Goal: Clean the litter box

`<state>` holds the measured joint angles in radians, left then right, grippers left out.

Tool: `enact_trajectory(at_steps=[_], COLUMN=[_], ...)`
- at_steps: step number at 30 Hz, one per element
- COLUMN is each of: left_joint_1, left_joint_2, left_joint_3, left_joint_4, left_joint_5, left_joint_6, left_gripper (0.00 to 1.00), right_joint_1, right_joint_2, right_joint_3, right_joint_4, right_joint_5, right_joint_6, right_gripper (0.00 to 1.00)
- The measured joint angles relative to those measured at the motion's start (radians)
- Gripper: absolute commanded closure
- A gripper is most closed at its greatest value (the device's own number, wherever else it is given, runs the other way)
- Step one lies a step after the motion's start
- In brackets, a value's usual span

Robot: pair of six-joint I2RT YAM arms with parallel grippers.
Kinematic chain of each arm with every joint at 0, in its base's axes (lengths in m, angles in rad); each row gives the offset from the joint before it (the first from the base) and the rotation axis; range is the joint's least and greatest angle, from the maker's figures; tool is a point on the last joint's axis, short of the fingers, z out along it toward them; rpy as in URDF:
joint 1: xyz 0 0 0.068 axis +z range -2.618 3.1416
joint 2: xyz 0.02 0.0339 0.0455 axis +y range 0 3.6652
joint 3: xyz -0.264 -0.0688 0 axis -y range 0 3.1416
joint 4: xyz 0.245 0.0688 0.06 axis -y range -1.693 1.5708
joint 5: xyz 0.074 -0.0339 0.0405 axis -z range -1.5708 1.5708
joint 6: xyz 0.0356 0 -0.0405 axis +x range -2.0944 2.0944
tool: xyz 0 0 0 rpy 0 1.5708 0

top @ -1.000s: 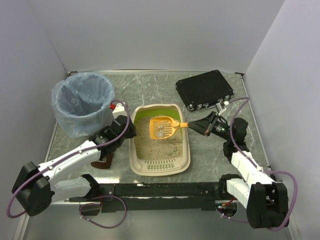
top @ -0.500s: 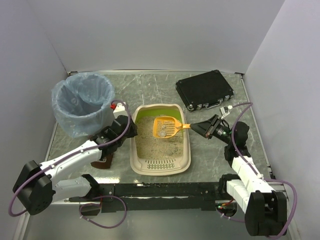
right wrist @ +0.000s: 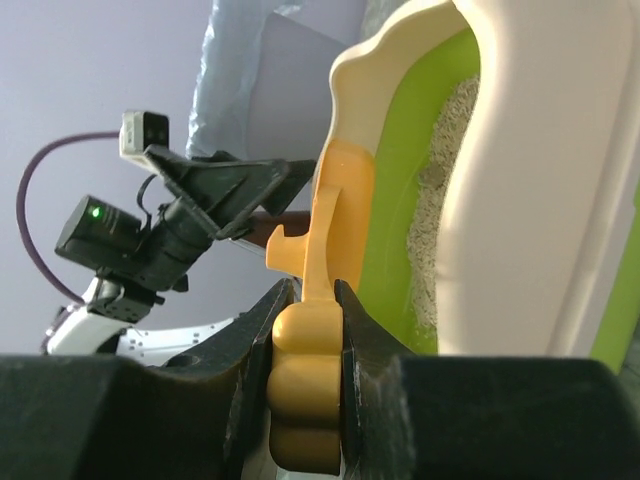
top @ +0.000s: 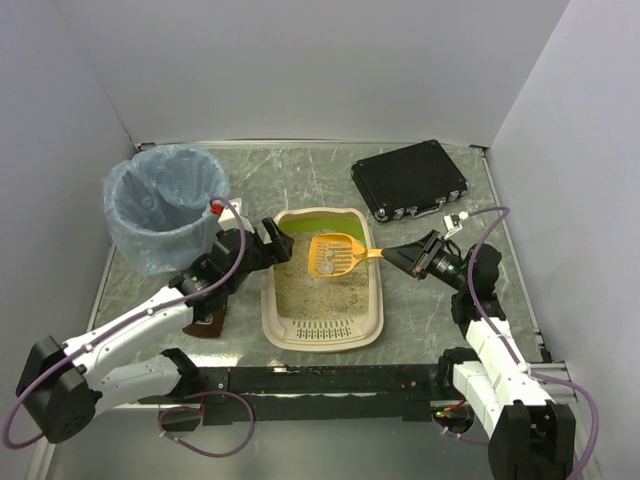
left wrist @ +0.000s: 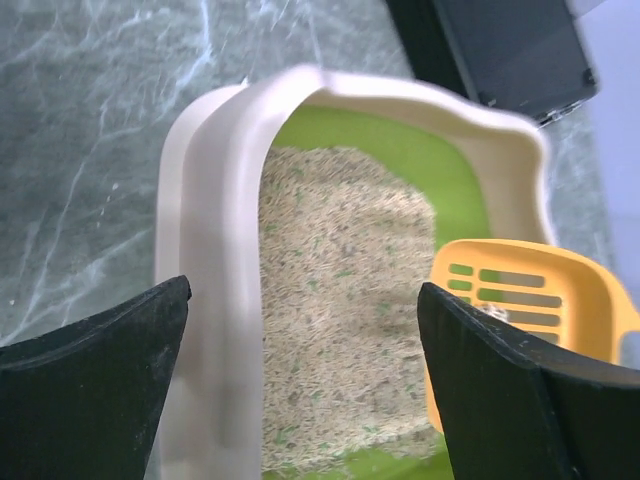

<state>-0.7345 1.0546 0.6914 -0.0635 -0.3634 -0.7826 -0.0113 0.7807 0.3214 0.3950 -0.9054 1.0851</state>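
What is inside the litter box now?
Sandy granules lie in the litter box; an orange slotted scoop is over its far part. The floor beneath them is covered.

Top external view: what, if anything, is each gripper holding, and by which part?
The right gripper holds the orange scoop by the end of its handle. The left gripper is open over the litter box rim and holds nothing.

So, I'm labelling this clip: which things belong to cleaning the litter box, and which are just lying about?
In the job: litter box; scoop, held by the shut right gripper; bin; open left gripper at the box's rim.
Lying about: black case; brown thing left of the box.
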Motion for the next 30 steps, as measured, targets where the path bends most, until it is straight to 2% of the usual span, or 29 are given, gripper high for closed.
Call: enact_trajectory(at_steps=[10,15,22,30], left_joint_1=[0.0,0.0,0.0,0.0], left_joint_2=[-0.152,-0.225,-0.351,-0.453], left_joint_3=[-0.001,-0.051,-0.154,-0.203], left_joint_4=[-0.038,-0.052,-0.087,-0.13], left_joint_5=[-0.006,-0.001,0.002,0.005], left_joint_6=[0.002,0.0,-0.016,-0.061], left_gripper=[0.01,0.01,0.01,0.01], right_joint_1=[0.0,0.068,0.212,0.409], right_joint_2=[0.011,0.084,0.255,0.558], right_joint_3=[0.161,0.268,0.455,0.853], right_joint_4=[0.004,0.006,-0.009,-0.105], right_joint_5=[0.043,0.086,0.176,0.32], right_joint_6=[0.121,0.158,0.205,0.201], right_gripper=[1.0,1.0,1.0,1.0])
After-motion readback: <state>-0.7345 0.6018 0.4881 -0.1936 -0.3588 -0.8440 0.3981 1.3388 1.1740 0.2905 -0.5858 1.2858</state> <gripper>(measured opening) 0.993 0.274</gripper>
